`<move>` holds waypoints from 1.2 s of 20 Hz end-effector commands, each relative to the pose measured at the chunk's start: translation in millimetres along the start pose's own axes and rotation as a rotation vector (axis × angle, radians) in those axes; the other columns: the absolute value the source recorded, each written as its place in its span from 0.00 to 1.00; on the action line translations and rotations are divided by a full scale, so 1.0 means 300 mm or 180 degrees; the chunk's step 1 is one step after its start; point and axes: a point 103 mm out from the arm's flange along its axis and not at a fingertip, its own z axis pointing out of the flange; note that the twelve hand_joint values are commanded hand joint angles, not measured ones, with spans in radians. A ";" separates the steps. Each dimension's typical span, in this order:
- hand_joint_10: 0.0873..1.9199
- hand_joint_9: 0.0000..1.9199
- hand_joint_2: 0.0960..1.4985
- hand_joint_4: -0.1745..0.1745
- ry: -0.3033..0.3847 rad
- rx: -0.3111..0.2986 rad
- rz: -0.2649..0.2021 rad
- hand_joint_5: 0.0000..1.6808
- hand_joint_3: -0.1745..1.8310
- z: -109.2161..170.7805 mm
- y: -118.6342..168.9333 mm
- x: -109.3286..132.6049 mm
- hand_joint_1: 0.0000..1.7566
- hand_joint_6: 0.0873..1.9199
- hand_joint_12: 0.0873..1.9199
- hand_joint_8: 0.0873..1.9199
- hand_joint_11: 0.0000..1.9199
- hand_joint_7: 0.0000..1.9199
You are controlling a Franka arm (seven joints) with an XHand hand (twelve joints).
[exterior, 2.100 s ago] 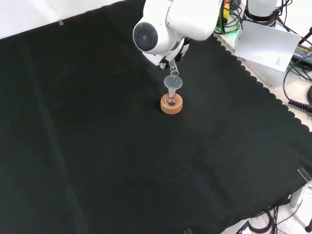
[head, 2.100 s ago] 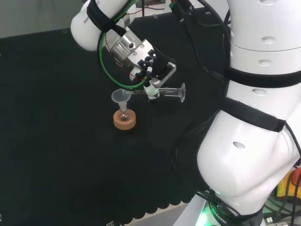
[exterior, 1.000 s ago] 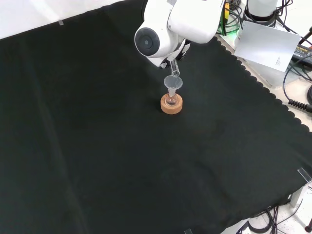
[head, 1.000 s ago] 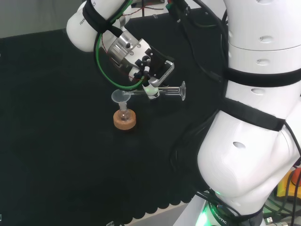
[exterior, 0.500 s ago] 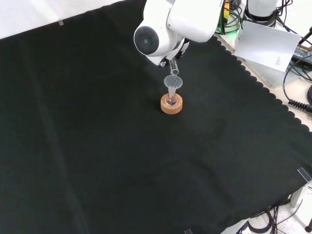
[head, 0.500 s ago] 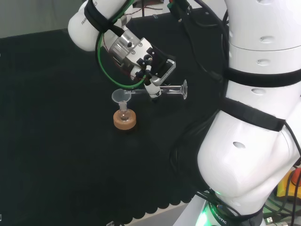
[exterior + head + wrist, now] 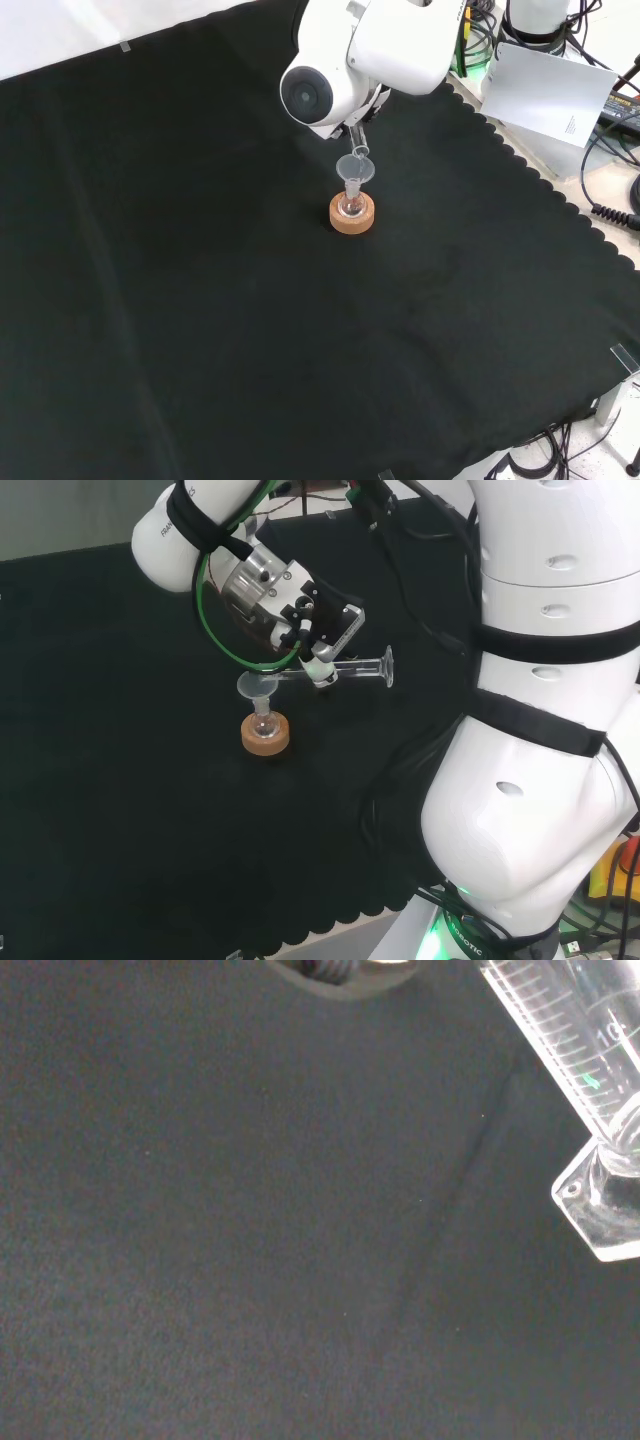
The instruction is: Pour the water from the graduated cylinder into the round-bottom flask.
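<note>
Graduated cylinder (image 7: 350, 672) lies level in the hand (image 7: 318, 630), over the funnel (image 7: 257, 686).

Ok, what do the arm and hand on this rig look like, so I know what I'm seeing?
White glossy arm with black bands round its links and a round grey cap on one joint. A silver wrist piece carries the black and white hand; green and black cables loop beside it.

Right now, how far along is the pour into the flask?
Done: the hand has the clear graduated cylinder lifted and tipped about level, its mouth over the clear funnel. In hand: the pour into the small round-bottom flask on its cork ring stand; whether water is running I cannot tell. Left: finish emptying the cylinder and bring it upright.
</note>
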 end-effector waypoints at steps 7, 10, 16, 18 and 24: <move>0.00 0.75 0.73 0.00 -0.0154 0.0020 0.0085 0.58 0.09 -0.015 -0.007 0.007 0.72 0.50 0.40 0.50 0.60 0.52; 0.00 0.75 0.73 0.00 -0.0186 0.0022 0.0113 0.57 0.09 -0.018 -0.008 0.004 0.72 0.50 0.40 0.50 0.60 0.52; 0.00 0.75 0.73 0.00 -0.0244 0.0030 0.0174 0.57 0.09 -0.017 -0.009 -0.006 0.72 0.50 0.40 0.50 0.60 0.52; 0.00 0.75 0.73 0.00 -0.0251 0.0028 0.0173 0.57 0.09 -0.016 -0.010 -0.009 0.72 0.51 0.40 0.50 0.60 0.52; 0.00 0.75 0.73 0.00 -0.0307 0.0026 0.0221 0.57 0.09 -0.013 -0.011 -0.012 0.72 0.51 0.40 0.50 0.60 0.52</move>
